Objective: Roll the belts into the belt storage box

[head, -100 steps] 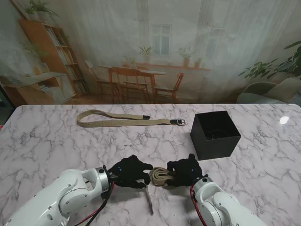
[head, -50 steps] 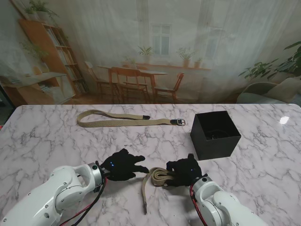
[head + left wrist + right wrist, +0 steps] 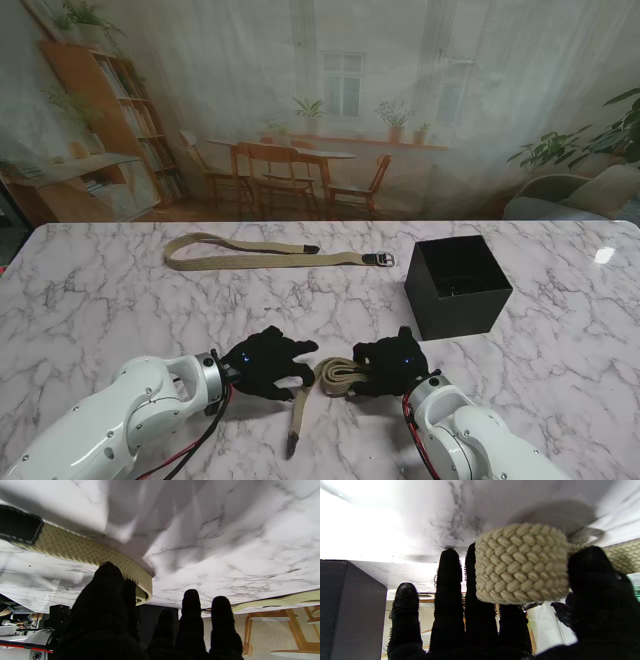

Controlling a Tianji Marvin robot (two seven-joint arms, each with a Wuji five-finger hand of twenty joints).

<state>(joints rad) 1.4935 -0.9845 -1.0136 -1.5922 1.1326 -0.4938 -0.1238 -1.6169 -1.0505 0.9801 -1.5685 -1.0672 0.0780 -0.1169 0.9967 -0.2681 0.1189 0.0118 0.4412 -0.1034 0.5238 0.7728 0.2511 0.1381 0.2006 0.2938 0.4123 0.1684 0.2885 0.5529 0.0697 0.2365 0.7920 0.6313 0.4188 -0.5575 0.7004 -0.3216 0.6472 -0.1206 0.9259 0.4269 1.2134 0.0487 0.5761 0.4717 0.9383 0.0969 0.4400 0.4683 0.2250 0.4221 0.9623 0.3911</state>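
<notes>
A beige woven belt lies near me, its rolled end (image 3: 336, 375) (image 3: 520, 562) held between the thumb and fingers of my right hand (image 3: 393, 365) (image 3: 470, 630). The loose strap (image 3: 297, 415) (image 3: 87, 552) trails from the roll toward me and ends in a black tip (image 3: 17, 527). My left hand (image 3: 268, 363) (image 3: 112, 620) sits just left of the roll, open at the strap, thumb and fingers spread. The black storage box (image 3: 458, 286) (image 3: 350, 610) stands open, farther off on the right. A second belt (image 3: 260, 255) (image 3: 275, 602) lies stretched out across the far side.
The second belt's metal buckle (image 3: 380, 260) points at the box, a short gap from its far left corner. White marble table (image 3: 120, 310) runs wide on both sides. A printed room backdrop stands behind the far edge.
My left hand drew back to the left, then returned to the strap. The strap's free end swung left. The right hand and the roll stayed put.
</notes>
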